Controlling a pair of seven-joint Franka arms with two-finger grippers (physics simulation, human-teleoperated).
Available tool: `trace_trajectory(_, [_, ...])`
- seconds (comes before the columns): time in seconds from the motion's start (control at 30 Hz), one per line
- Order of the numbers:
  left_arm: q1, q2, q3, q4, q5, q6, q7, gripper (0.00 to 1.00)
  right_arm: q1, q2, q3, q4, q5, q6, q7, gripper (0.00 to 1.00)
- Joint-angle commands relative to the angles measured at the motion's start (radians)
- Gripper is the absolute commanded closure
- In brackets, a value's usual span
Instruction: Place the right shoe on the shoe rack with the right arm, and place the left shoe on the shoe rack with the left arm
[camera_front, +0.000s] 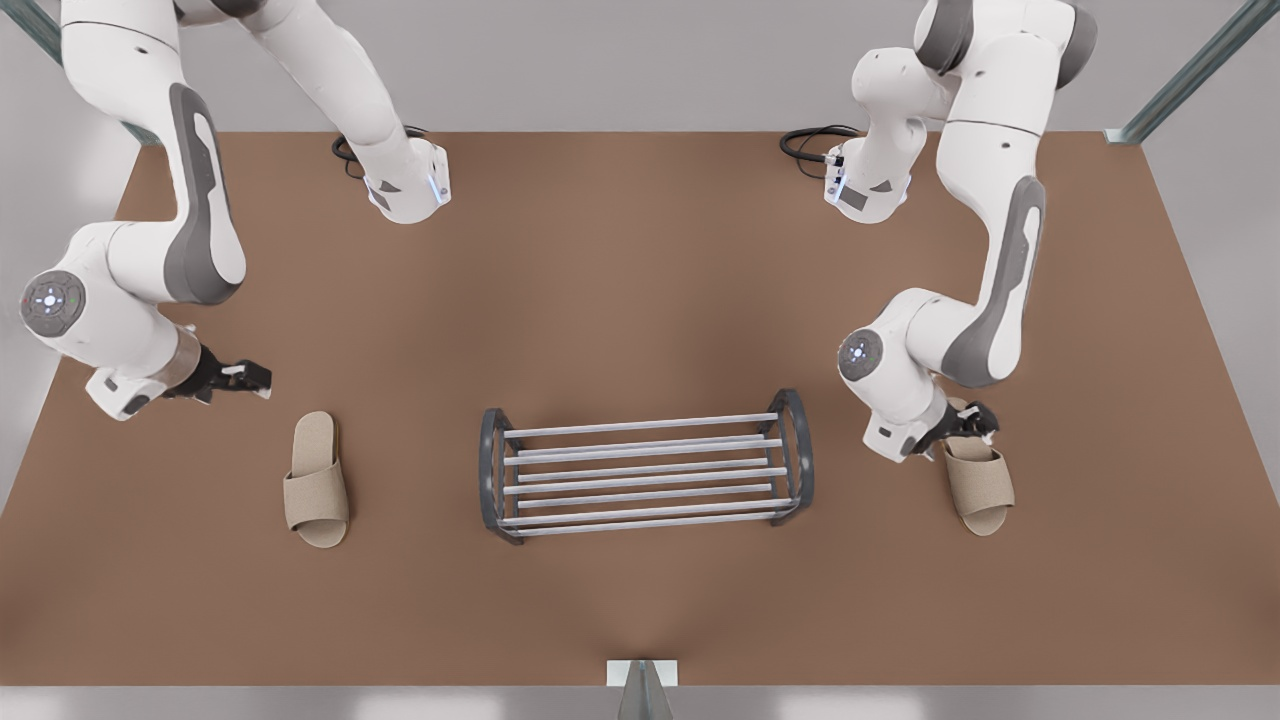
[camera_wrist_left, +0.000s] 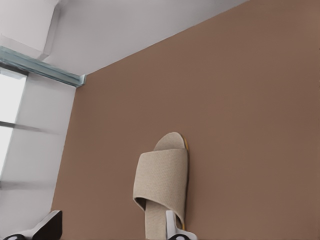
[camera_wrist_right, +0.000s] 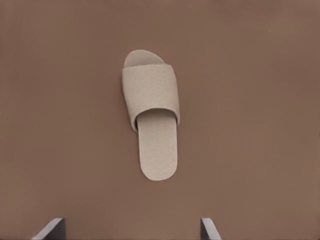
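The shoe rack (camera_front: 642, 468), dark-grey with silver bars, stands mid-table. The right shoe (camera_front: 317, 490) (camera_wrist_right: 151, 100), a beige slipper, lies flat at the front view's left, heel toward the arms. My right gripper (camera_front: 245, 378) (camera_wrist_right: 131, 232) hovers open behind and to the outer side of it, apart from it. The left shoe (camera_front: 982, 485) (camera_wrist_left: 162, 175), a matching slipper, lies at the front view's right. My left gripper (camera_front: 968, 422) (camera_wrist_left: 112, 232) is open right at its heel, and one finger (camera_wrist_left: 172, 227) overlaps the heel's edge.
The brown table (camera_front: 640, 300) has open surface between each slipper and the rack. Both arm bases stand at the far edge with black cables (camera_front: 810, 140). In the left wrist view a table corner with a teal post (camera_wrist_left: 45, 70) lies beyond the slipper.
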Motion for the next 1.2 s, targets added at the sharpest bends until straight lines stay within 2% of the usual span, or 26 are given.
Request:
trace_trajectory(0.0, [0.000, 0.003, 0.000, -0.027, 0.213, 0.193, -1.640, 0.00, -0.045, 0.050, 0.115, 0.002, -0.279, 0.083, -0.268, 0.00])
trace_trajectory(0.03, [0.000, 0.003, 0.000, -0.052, 0.263, 0.193, -1.771, 0.00, -0.094, 0.151, 0.221, 0.010, -0.461, 0.083, -0.268, 0.00])
trace_trajectory(0.1, [0.002, 0.005, 0.002, -0.073, 0.274, 0.205, -1.880, 0.00, -0.112, 0.282, 0.308, 0.007, -0.686, 0.083, -0.269, 0.00])
trace_trajectory(0.13, [0.000, 0.000, 0.037, -0.130, 0.369, 0.243, -1.963, 0.00, -0.147, 0.371, 0.362, -0.019, -0.837, 0.092, -0.272, 0.00])
trace_trajectory(0.2, [0.002, -0.012, 0.042, -0.188, 0.467, 0.257, -2.082, 0.00, -0.216, 0.448, 0.382, -0.097, -1.015, 0.217, -0.410, 0.00])
trace_trajectory(0.23, [-0.004, -0.035, 0.086, -0.240, 0.553, 0.272, -2.145, 0.00, -0.255, 0.475, 0.383, -0.146, -1.107, 0.288, -0.476, 0.00])
trace_trajectory(0.3, [-0.004, -0.038, 0.088, -0.287, 0.672, 0.275, -2.292, 0.00, -0.384, 0.478, 0.380, -0.280, -1.362, 0.533, -0.508, 0.00])
trace_trajectory(0.37, [-0.006, -0.030, 0.086, -0.313, 0.806, 0.292, -2.342, 0.00, -0.405, 0.474, 0.336, -0.280, -1.425, 0.687, -0.616, 0.00])
trace_trajectory(0.4, [-0.004, -0.024, 0.088, -0.316, 0.870, 0.343, -2.342, 0.00, -0.407, 0.471, 0.269, -0.277, -1.501, 0.817, -0.634, 0.00])
trace_trajectory(0.43, [-0.001, -0.016, 0.108, -0.316, 0.965, 0.389, -2.343, 0.00, -0.399, 0.471, 0.236, -0.274, -1.584, 0.876, -0.630, 0.00])
trace_trajectory(0.5, [0.000, -0.010, 0.146, -0.317, 1.145, 0.463, -2.361, 0.00, -0.358, 0.471, 0.235, -0.265, -1.772, 0.908, -0.688, 0.00])
trace_trajectory(0.6, [0.003, 0.020, 0.209, -0.316, 1.310, 0.493, -2.378, 0.00, -0.252, 0.469, 0.130, -0.237, -1.876, 0.923, -0.765, 0.00])
trace_trajectory(0.63, [0.003, 0.031, 0.212, -0.316, 1.346, 0.493, -2.381, 0.00, -0.240, 0.468, 0.130, -0.237, -1.931, 0.935, -0.777, 0.00])
trace_trajectory(0.7, [0.002, 0.054, 0.214, -0.316, 1.358, 0.507, -2.381, 0.00, -0.221, 0.464, 0.112, -0.245, -1.983, 0.935, -0.780, 0.00])
trace_trajectory(0.73, [0.002, 0.074, 0.215, -0.314, 1.358, 0.506, -2.381, 0.00, -0.177, 0.458, 0.069, -0.246, -2.011, 0.935, -0.780, 0.00])
trace_trajectory(0.77, [0.003, 0.082, 0.226, -0.313, 1.358, 0.506, -2.381, 0.00, -0.144, 0.457, 0.029, -0.240, -2.084, 1.017, -0.777, 0.00])
trace_trajectory(0.9, [0.003, 0.125, 0.260, -0.294, 1.392, 0.496, -2.381, 0.00, -0.134, 0.455, 0.021, -0.234, -2.401, 1.146, -0.809, 0.00])
trace_trajectory(0.97, [0.003, 0.151, 0.260, -0.274, 1.393, 0.495, -2.381, 0.00, -0.103, 0.445, -0.026, -0.223, -2.402, 1.144, -0.886, 0.00])
trace_trajectory(1.07, [0.002, 0.174, 0.260, -0.251, 1.412, 0.479, -2.380, 0.00, -0.114, 0.443, -0.028, -0.229, -2.398, 1.152, -1.162, 0.00])
trace_trajectory(1.1, [0.002, 0.183, 0.260, -0.241, 1.413, 0.478, -2.380, 0.00, -0.112, 0.445, -0.058, -0.225, -2.396, 1.152, -1.255, 0.00])
trace_trajectory(1.17, [0.003, 0.203, 0.260, -0.213, 1.429, 0.478, -2.380, 0.00, -0.108, 0.449, -0.077, -0.212, -2.396, 1.152, -1.285, 0.00])
